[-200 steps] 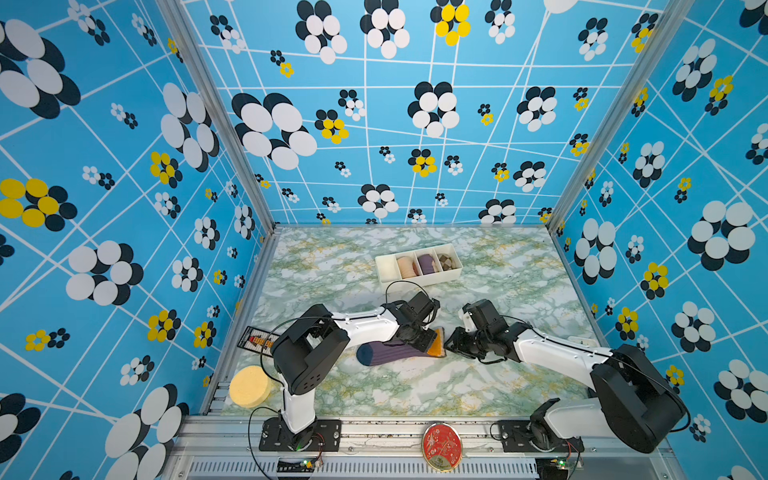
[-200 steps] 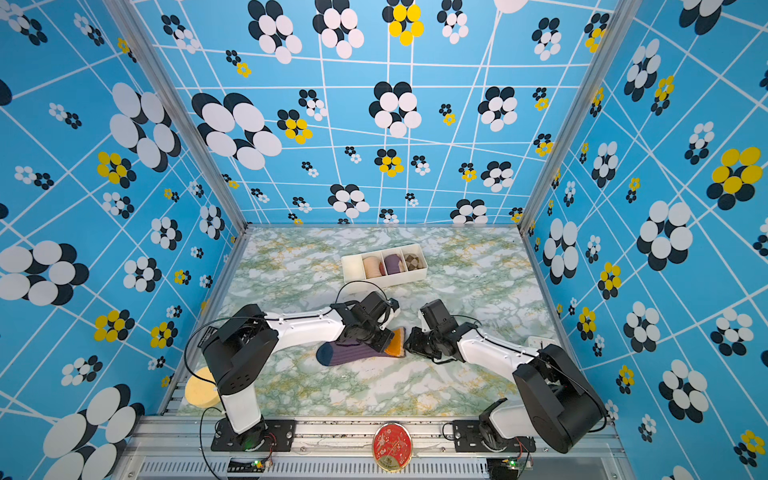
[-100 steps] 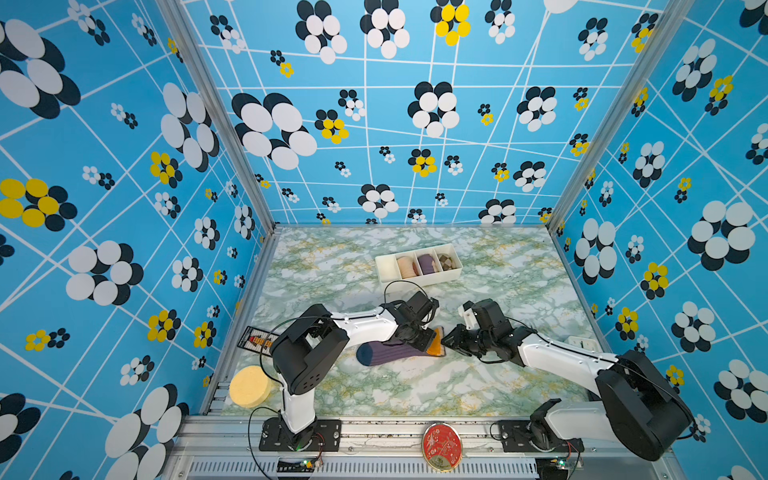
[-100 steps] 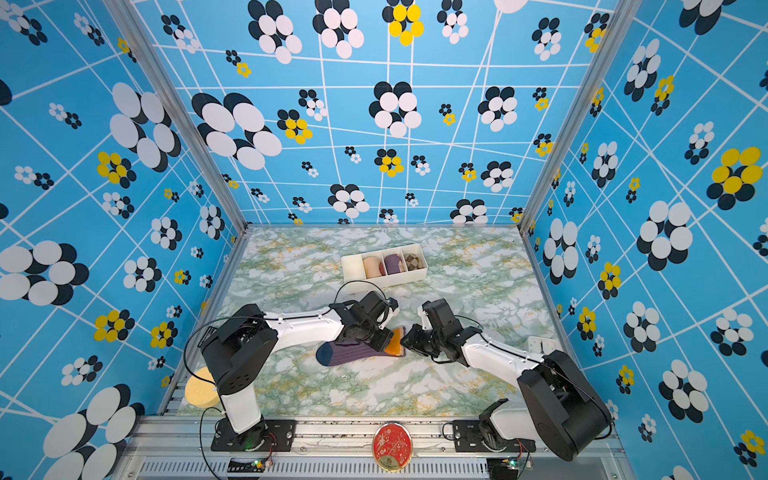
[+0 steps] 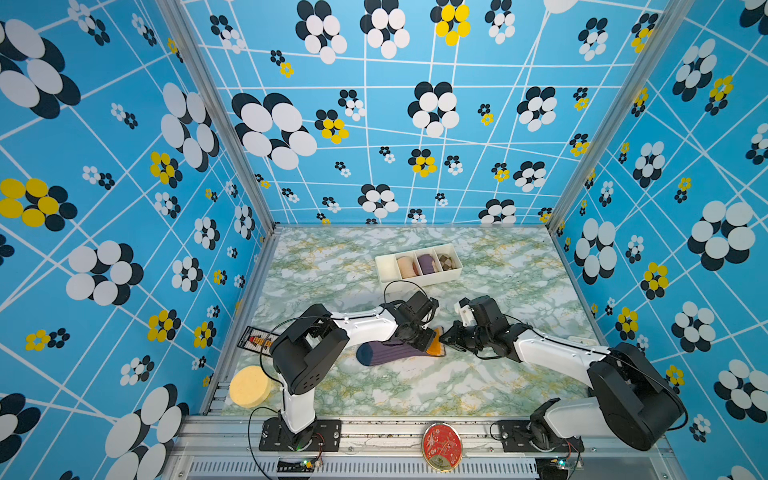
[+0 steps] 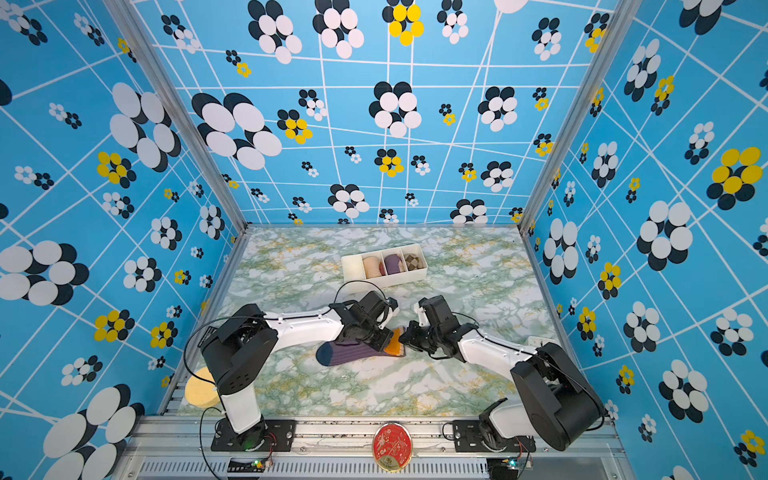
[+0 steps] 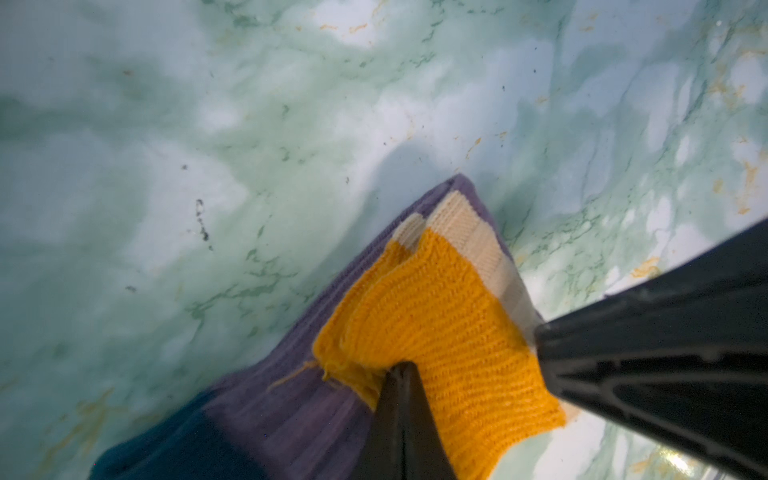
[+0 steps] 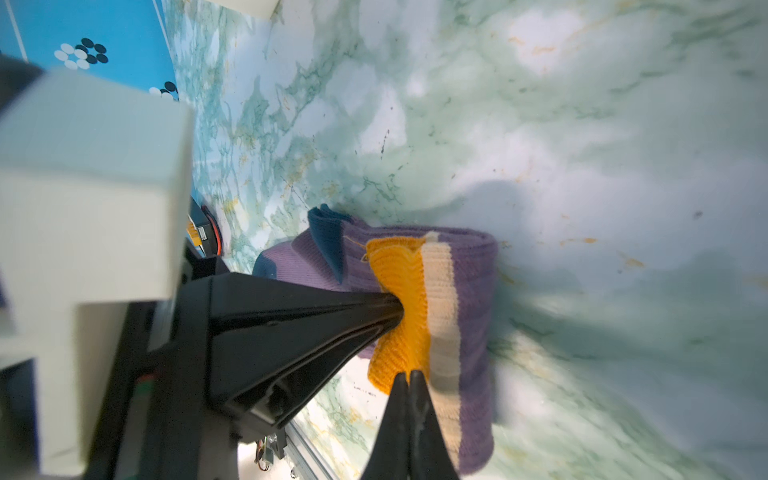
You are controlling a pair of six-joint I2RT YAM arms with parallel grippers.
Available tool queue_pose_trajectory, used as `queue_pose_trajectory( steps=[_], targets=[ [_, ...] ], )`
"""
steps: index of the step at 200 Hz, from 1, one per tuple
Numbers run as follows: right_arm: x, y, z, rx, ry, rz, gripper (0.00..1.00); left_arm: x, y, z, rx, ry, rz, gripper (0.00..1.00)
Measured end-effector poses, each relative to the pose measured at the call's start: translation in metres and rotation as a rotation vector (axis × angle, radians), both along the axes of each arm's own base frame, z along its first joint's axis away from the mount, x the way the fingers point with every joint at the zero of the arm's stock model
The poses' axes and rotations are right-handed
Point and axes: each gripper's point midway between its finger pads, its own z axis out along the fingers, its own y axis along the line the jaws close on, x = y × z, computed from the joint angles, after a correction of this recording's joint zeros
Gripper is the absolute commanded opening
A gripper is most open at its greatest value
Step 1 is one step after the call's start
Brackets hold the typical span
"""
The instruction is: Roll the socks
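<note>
The socks (image 5: 390, 353) are being supported by the table (image 5: 415, 386) near its middle, between the two arms, with the dark toe pointing toward the left arm. The orange cuff (image 7: 449, 332) is being pinched by the left gripper (image 7: 399, 374), its jaws pressed together on the knit. The cuff's edge is just under the right gripper (image 8: 409, 380), its jaws shut and empty, just beside the left gripper.
</note>
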Motion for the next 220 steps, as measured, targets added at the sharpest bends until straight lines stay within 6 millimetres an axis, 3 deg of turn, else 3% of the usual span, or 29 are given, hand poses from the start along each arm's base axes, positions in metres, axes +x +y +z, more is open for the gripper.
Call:
queue_pose_trajectory(
  steps=[73, 105, 137, 165, 220],
  targets=[
    [-0.004, -0.001, -0.029, -0.040, 0.078, 0.001, 0.00, 0.000, 0.000, 0.000, -0.003, 0.004, 0.000, 0.02],
    [0.002, 0.002, -0.030, -0.043, 0.084, 0.001, 0.00, 0.001, 0.001, 0.000, -0.003, 0.004, 0.002, 0.02],
    [0.003, 0.003, -0.030, -0.041, 0.083, 0.003, 0.06, 0.002, 0.002, 0.000, -0.003, 0.004, 0.005, 0.02],
    [0.002, 0.002, -0.022, -0.039, 0.065, 0.012, 0.16, 0.002, 0.002, 0.000, -0.004, 0.005, 0.005, 0.02],
    [-0.002, -0.005, 0.012, -0.036, -0.016, 0.013, 0.24, 0.002, 0.001, 0.000, -0.005, 0.006, 0.004, 0.02]
  ],
)
